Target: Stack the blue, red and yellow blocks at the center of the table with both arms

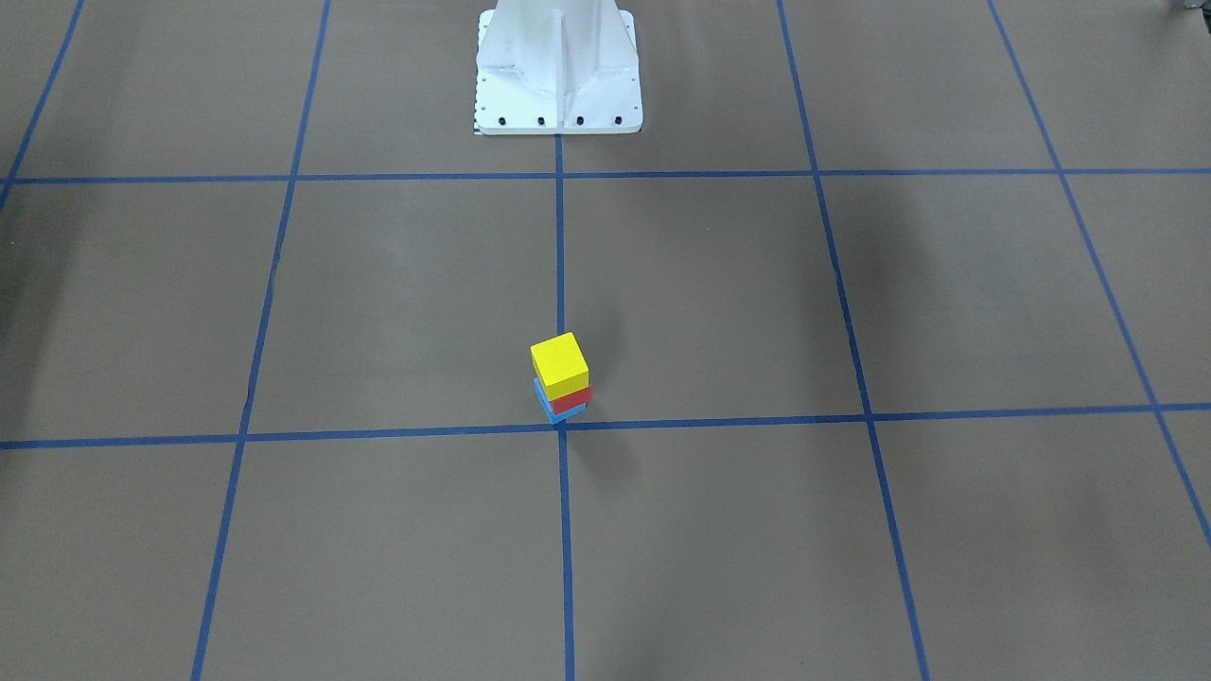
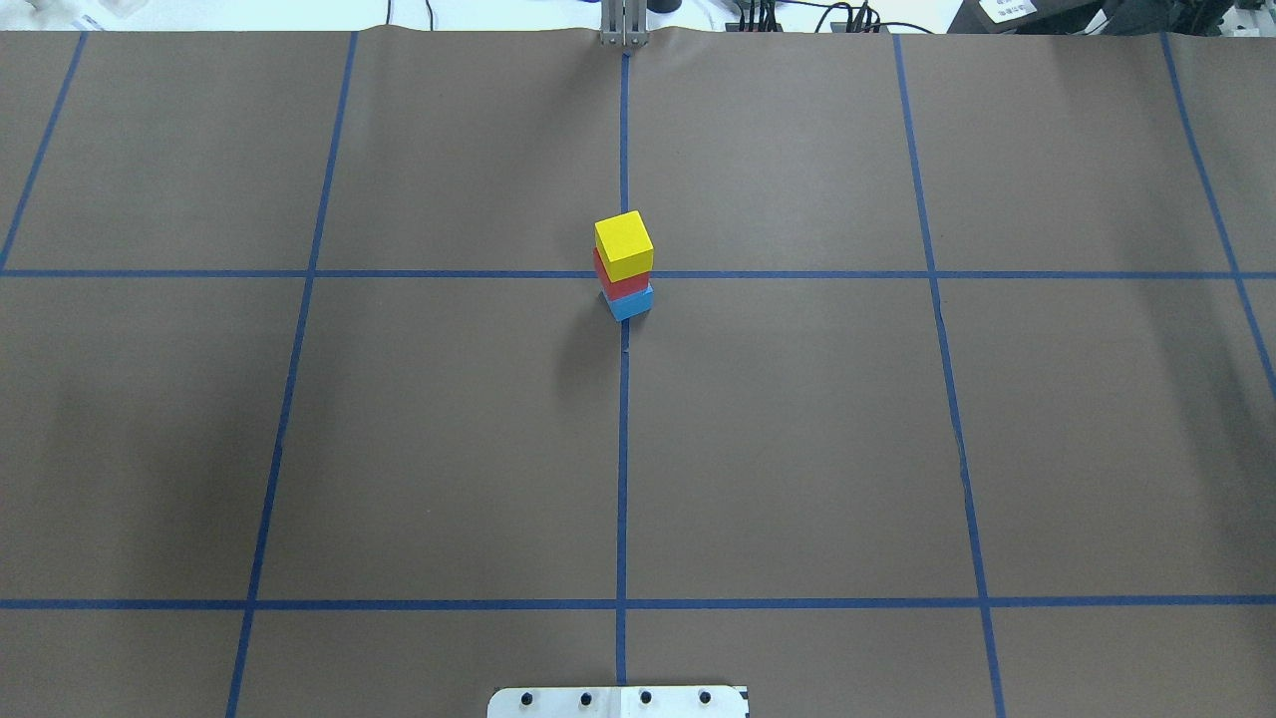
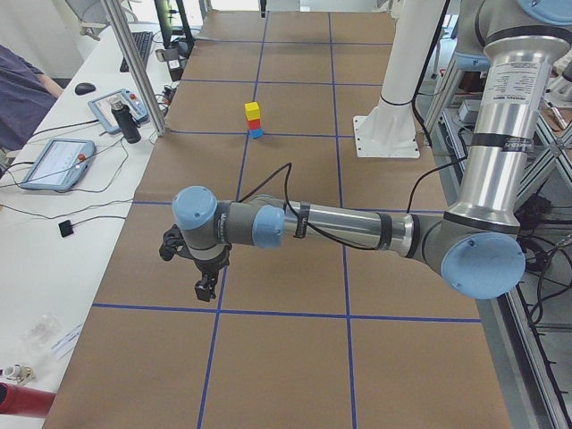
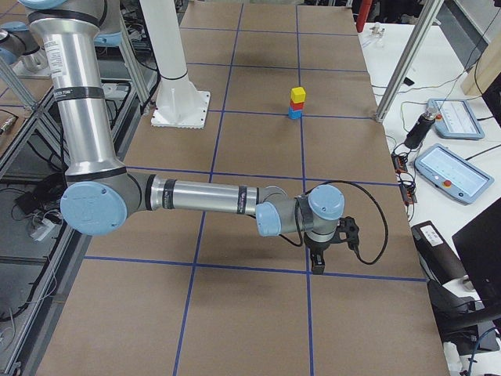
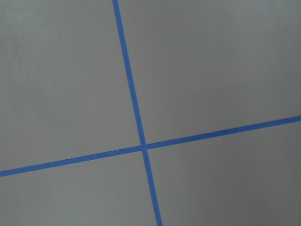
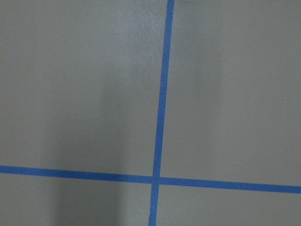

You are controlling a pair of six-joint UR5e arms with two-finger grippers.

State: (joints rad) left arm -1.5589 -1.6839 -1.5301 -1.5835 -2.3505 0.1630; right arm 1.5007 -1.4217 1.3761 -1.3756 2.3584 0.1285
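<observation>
A yellow block (image 1: 559,364) sits on a red block (image 1: 571,401), which sits on a blue block (image 1: 568,413), as an upright stack beside a tape crossing near the table's middle. The stack also shows in the overhead view (image 2: 624,245). Neither gripper shows in the front-facing or overhead views. My left gripper (image 3: 204,288) hangs over the table far from the stack, in the exterior left view only. My right gripper (image 4: 317,262) does the same at the other end, in the exterior right view, and its fingertips show at the top edge of the exterior left view. I cannot tell whether either is open or shut. Both wrist views show only bare table and tape.
The white robot pedestal (image 1: 558,66) stands behind the stack. Blue tape lines (image 2: 623,449) form a grid on the brown table. Teach pendants (image 3: 55,161) (image 4: 454,172) and aluminium posts (image 3: 134,71) stand along the operators' side.
</observation>
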